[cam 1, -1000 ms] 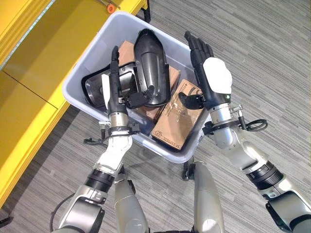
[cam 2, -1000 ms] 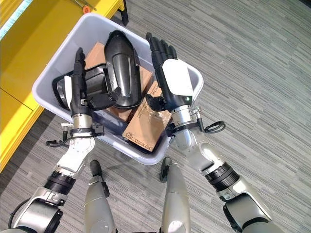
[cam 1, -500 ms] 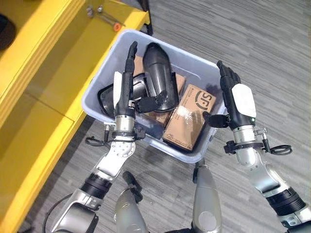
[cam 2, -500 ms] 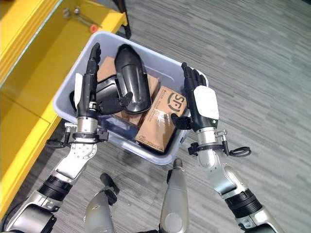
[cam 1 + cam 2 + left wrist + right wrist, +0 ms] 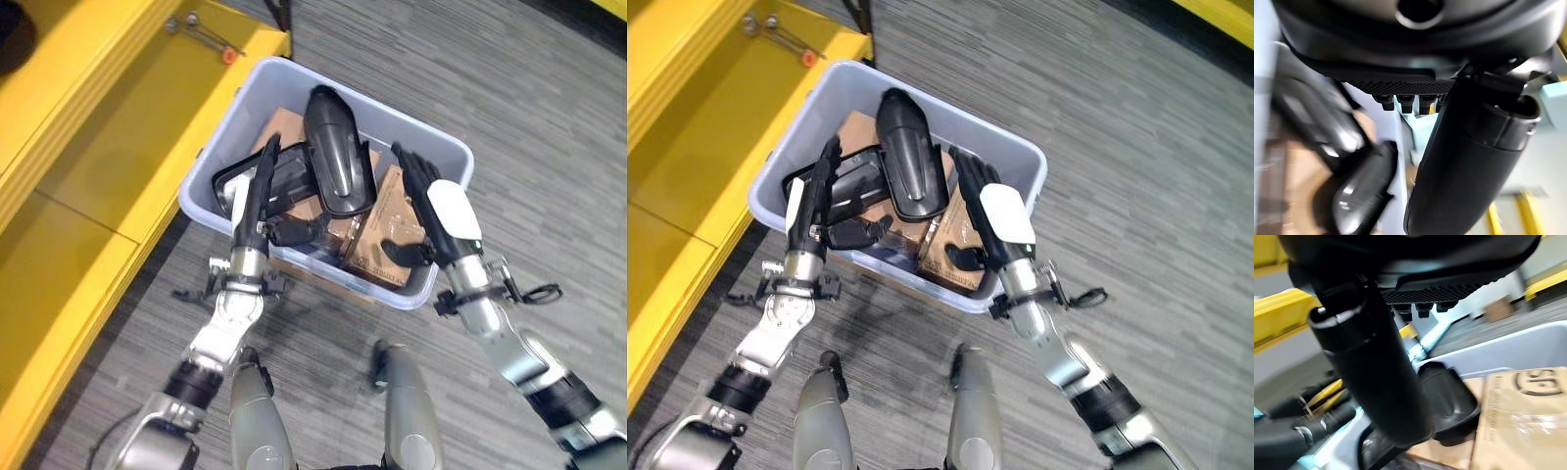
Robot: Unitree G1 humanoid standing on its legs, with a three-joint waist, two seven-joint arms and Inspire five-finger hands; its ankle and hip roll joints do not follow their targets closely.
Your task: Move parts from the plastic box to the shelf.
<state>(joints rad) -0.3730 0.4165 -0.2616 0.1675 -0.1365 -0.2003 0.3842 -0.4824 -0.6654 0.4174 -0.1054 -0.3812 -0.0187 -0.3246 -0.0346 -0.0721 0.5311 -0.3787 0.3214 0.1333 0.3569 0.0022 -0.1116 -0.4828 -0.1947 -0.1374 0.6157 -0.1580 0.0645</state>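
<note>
The grey plastic box (image 5: pixel 447 149) stands on a cardboard box beside the yellow shelf (image 5: pixel 88 147). In it lie a long black housing (image 5: pixel 336 162), a flatter black part (image 5: pixel 289 186) to its left, and cardboard boxes (image 5: pixel 387 230). My left hand (image 5: pixel 257 191) is open, fingers straight, over the flat black part at the box's near left wall. My right hand (image 5: pixel 443 211) is open too, its white-covered back up, over the cardboard box by the near right corner. The right wrist view shows its thumb (image 5: pixel 1376 377) above the cardboard box (image 5: pixel 1518 406) and a black part (image 5: pixel 1449 401). Neither hand holds anything.
A small tool with an orange tip (image 5: pixel 211 34) lies on the shelf's lower board near the box's far left corner. A dark object (image 5: pixel 12 24) sits at the shelf's far end. Grey striped carpet (image 5: pixel 549 127) spreads to the right of the box.
The camera has shifted. My right hand has come in from beside the box's right wall to over the cardboard box. My left hand stays over the black parts.
</note>
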